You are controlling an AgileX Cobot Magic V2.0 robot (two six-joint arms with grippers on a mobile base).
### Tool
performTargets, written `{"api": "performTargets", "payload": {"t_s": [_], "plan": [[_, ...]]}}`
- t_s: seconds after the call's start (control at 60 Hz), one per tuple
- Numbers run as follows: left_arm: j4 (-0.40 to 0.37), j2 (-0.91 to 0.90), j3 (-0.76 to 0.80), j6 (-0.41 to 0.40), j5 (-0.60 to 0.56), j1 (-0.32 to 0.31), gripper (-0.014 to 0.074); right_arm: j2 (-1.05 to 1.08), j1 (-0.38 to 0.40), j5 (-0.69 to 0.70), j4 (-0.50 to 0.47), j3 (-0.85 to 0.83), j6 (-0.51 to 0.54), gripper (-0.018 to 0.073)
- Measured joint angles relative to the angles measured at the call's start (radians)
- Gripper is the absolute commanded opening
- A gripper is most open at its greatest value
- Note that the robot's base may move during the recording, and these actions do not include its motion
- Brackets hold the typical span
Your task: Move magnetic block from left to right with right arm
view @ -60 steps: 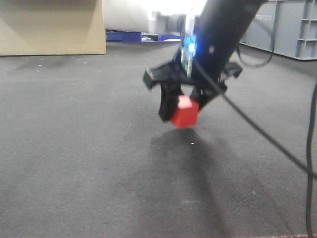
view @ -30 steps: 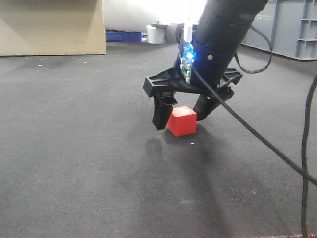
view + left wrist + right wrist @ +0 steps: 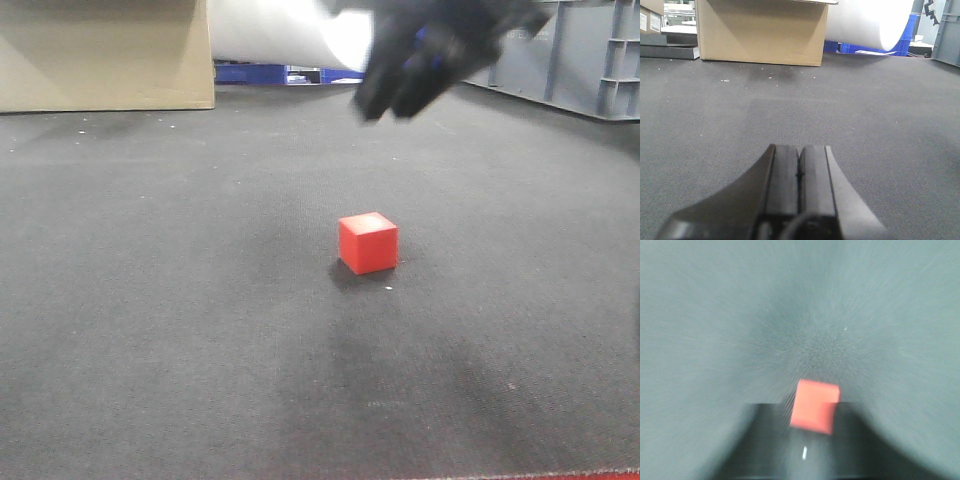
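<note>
Resting alone on the dark mat point(image 3: 150, 330), magnetic block point(image 3: 368, 242), well in front of the cardboard box point(image 3: 105, 55); right gripper point(image 3: 415, 60) blurred above, holding nothing (opening impossible to tell), likely released. Left gripper point(image 3: 799, 172) pressed closed, empty.

Dark grey, finely textured mat point(image 3: 170, 300) covers the table top. At its far edge stand a tan cardboard box point(image 3: 100, 55), a large white roll point(image 3: 867, 22), blue crates point(image 3: 250, 72) and grey plastic bins point(image 3: 590, 60), brightly lit.
</note>
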State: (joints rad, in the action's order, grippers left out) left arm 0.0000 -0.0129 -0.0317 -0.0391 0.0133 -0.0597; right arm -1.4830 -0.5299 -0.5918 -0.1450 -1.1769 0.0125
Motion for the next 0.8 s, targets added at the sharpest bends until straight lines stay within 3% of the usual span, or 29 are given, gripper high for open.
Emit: {"api": "performTargets", "payload": {"t_s": [0.467,0.801], "plan": [[0.000,0.000,0.000,0.000,0.000,0.000,-0.0116,0.580,0.000,0.114,0.000,0.482,-0.001,0.0069],[0.000,0.000,0.000,0.000,0.000,0.000,-0.0116,0.953,0.000,0.067,-0.001,0.600,-0.004,0.0069]]}}
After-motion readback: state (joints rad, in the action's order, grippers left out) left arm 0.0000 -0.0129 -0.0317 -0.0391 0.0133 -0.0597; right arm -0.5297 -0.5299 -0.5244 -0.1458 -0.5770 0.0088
